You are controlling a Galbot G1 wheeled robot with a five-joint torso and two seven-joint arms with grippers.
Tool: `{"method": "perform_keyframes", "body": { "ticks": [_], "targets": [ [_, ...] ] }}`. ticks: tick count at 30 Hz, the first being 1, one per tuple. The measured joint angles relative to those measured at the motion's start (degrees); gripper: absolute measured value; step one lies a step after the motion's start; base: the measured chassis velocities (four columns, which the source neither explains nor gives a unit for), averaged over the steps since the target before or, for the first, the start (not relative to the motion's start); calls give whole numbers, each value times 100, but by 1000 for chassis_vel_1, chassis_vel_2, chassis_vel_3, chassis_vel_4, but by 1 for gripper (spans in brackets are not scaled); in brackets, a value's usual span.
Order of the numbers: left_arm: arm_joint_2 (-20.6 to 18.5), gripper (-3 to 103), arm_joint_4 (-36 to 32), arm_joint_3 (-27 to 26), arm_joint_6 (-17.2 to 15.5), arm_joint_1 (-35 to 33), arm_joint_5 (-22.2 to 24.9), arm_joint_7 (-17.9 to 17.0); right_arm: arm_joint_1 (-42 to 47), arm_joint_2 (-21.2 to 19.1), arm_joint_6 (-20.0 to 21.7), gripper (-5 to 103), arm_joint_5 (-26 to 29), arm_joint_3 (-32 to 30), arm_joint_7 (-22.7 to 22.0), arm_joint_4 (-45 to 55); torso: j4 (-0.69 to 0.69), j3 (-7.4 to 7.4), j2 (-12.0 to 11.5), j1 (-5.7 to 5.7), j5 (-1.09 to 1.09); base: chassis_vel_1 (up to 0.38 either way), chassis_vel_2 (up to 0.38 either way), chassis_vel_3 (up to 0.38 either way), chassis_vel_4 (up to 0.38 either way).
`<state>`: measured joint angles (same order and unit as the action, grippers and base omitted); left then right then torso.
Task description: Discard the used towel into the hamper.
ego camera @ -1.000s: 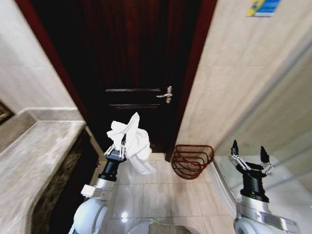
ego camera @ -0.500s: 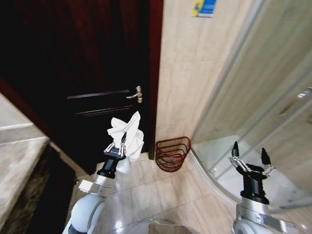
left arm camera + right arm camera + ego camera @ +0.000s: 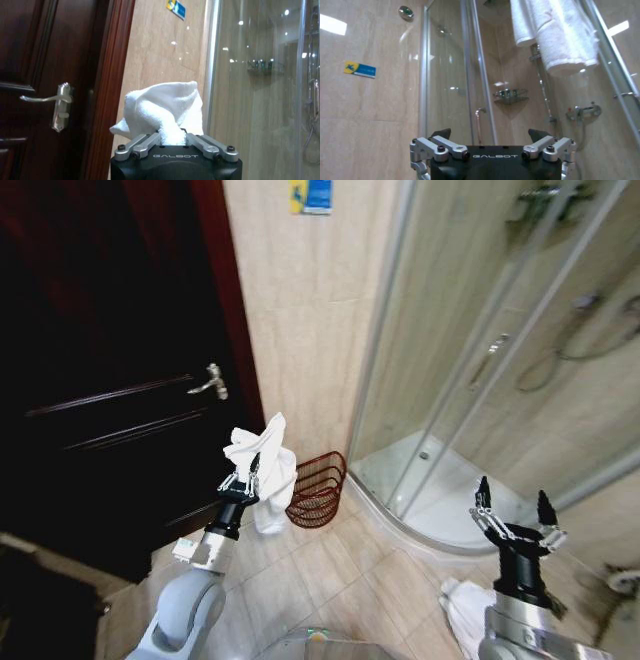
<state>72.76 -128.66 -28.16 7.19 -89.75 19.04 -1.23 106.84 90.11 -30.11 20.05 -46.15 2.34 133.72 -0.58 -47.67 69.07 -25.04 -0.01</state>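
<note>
Pinching the white towel [image 3: 268, 470] tight, the left hand [image 3: 240, 480] holds it bunched up above the floor, just beside the hamper [image 3: 317, 488], which sits against the tiled wall by the shower. Right hand [image 3: 511, 515] hangs well apart, fingers spread, gripping nothing.

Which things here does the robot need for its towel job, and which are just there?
Needed: towel in the left gripper; hamper on the floor.

Just there: door handle, shower door, hanging towels, blue sign, right gripper, open.
</note>
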Motion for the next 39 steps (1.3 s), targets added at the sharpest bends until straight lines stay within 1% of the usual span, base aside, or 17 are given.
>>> {"method": "perform_keyframes", "body": {
  "ticks": [4, 6, 7, 10, 13, 14, 19, 21, 22, 25, 26, 29, 30, 33, 35, 38, 39],
  "targets": [
    [-43, 8, 129, 71, -80, 143, -13, -52, 15, 6, -3, 100, -11, -10, 13, -47, -3, 0, 0, 0, 1, 0, 0, 0, 0],
    [-88, 8, 366, 131, -101, 280, 141, -61, -71, -30, 33, 100, -35, 11, 17, -162, -5, 0, 0, 0, 2, 0, 0, 0, 0],
    [-88, 8, 366, 131, -101, 280, 141, -61, -71, -30, 33, 100, -35, 11, 17, -162, -5, 0, 0, 0, 2, 0, 0, 0, 0],
    [-223, 8, 789, 287, -104, 631, 472, -31, -144, -64, 49, 100, -55, 12, 19, -307, -3, 0, 0, 0, 1, 0, 0, 0, 0],
    [-303, 8, 974, 344, -104, 824, 600, 13, -194, -90, 61, 100, -56, 16, 20, -428, 0, 0, 0, 0, 0, 0, 0, 0, 0],
    [-335, 8, 1023, 360, -103, 885, 639, 19, -227, -104, 69, 100, -67, 28, 20, -491, -4, 0, 0, 0, 2, 0, 0, 0, 0],
    [-491, 8, 1185, 529, -110, 1183, 833, 55, -264, -107, 83, 100, -155, 47, 23, -678, -4, 0, 0, 0, 1, 0, 0, 0, 0],
    [-591, 8, 1288, 654, -102, 1423, 1088, 98, -309, -102, 105, 100, -247, 83, 43, -762, -1, 0, 0, 0, 1, 0, 0, 0, 0],
    [-591, 8, 1288, 654, -102, 1423, 1088, 98, -309, -102, 105, 100, -247, 83, 43, -762, -1, 0, 0, 0, 1, 0, 0, 0, 0],
    [-748, 8, 1482, 834, -119, 1829, 1443, 105, -384, -83, 130, 100, -351, 144, 87, -856, -3, 0, 0, 0, 0, 0, 0, 0, 0],
    [-748, 8, 1482, 834, -119, 1829, 1443, 105, -384, -83, 130, 100, -351, 144, 87, -856, -3, 0, 0, 0, 0, 0, 0, 0, 0],
    [-934, 8, 1690, 1099, -241, 2383, 1904, 52, -397, 1, 83, 100, -426, 183, 90, -976, -3, -1, -1, 0, 1, 0, 0, 0, 0],
    [-934, 8, 1690, 1099, -241, 2383, 1904, 52, -397, 1, 83, 100, -426, 183, 90, -976, -3, -1, -1, 0, 1, 0, 0, 0, 0],
    [-990, 8, 1943, 1464, -398, 2919, 2220, -77, -280, 165, 200, 100, -390, 203, 55, -873, -2, 0, 0, 0, 2, 0, 0, 0, 0],
    [-977, 8, 2012, 1559, -425, 3023, 2269, -102, -251, 183, 223, 100, -386, 202, 47, -836, -2, 0, -1, -1, 1, 0, 0, 0, 0],
    [-825, 8, 2335, 1903, -470, 3367, 2378, -156, -50, 201, 295, 100, -382, 124, 42, -625, -1, -1, 0, -1, 1, 0, 0, 0, 0],
    [-825, 8, 2335, 1903, -470, 3367, 2378, -156, -50, 201, 295, 100, -382, 124, 42, -625, -1, -1, 0, -1, 1, 0, 0, 0, 0]
  ]
}}
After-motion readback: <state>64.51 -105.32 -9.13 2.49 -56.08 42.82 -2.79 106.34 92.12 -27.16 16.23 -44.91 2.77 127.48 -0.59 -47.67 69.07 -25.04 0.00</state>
